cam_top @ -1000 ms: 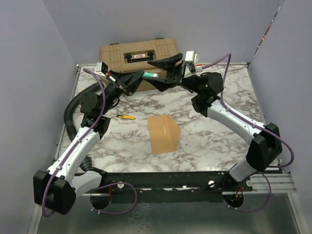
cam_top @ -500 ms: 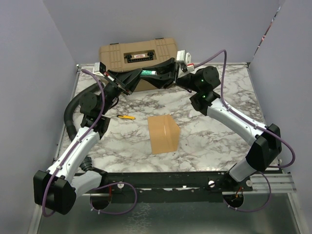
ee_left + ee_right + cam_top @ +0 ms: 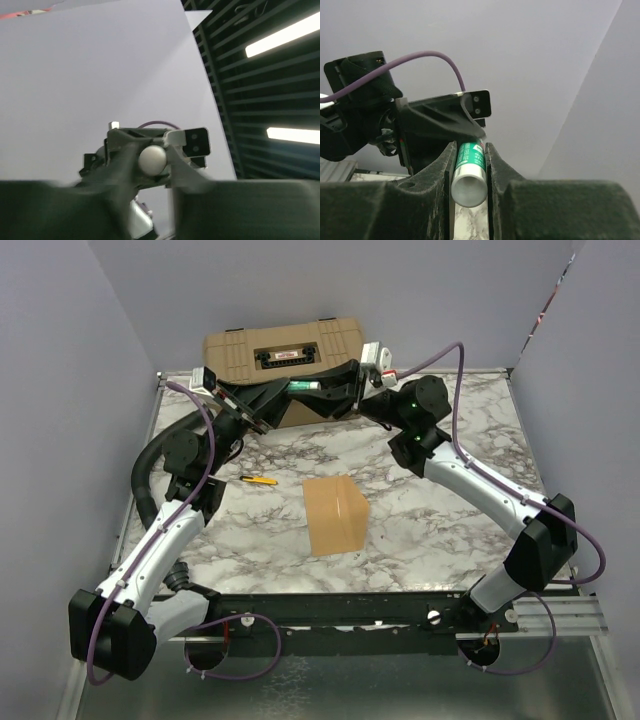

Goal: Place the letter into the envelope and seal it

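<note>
On the left of the marble table (image 3: 450, 530) a small yellow tool (image 3: 260, 480) lies apart from both arms, of no use to me here. Above the far edge my left gripper (image 3: 283, 395) is opening to let go of the pale end of a green glue stick (image 3: 305, 388). My right gripper (image 3: 328, 392) clamps its barrel from the other side. I judge this two-handed hold is for passing the stick from left to right before gluing the flap. The envelope (image 3: 335, 515) lies flat at mid-table, well clear of both arms. I see no separate letter, and whether it sits inside I cannot tell.
</note>
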Tool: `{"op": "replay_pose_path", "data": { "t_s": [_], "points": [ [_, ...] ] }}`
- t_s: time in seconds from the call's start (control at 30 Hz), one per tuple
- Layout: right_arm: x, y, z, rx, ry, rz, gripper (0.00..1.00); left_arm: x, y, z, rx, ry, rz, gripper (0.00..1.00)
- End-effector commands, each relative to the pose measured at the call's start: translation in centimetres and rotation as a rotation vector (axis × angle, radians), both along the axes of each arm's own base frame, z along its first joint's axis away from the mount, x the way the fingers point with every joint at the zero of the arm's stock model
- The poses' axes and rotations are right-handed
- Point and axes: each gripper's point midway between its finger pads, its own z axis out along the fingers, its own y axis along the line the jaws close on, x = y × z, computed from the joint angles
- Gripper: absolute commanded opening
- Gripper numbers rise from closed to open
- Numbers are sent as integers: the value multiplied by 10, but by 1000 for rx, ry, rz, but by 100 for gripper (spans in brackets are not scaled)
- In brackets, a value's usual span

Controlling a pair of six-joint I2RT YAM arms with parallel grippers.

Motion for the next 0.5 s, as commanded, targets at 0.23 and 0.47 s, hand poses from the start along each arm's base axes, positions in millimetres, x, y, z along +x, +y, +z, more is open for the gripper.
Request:
{"op": "replay_pose_path", "data": {
  "t_s": [0.23,0.47],
  "points": [
    [58,-46,22,155,285,-391,1,-21,9,-12,295,-159,180,99],
    [91,-85,-79,-115,672,-740,1,-24,15,-87,714,-166,232,97]
  ]
}}
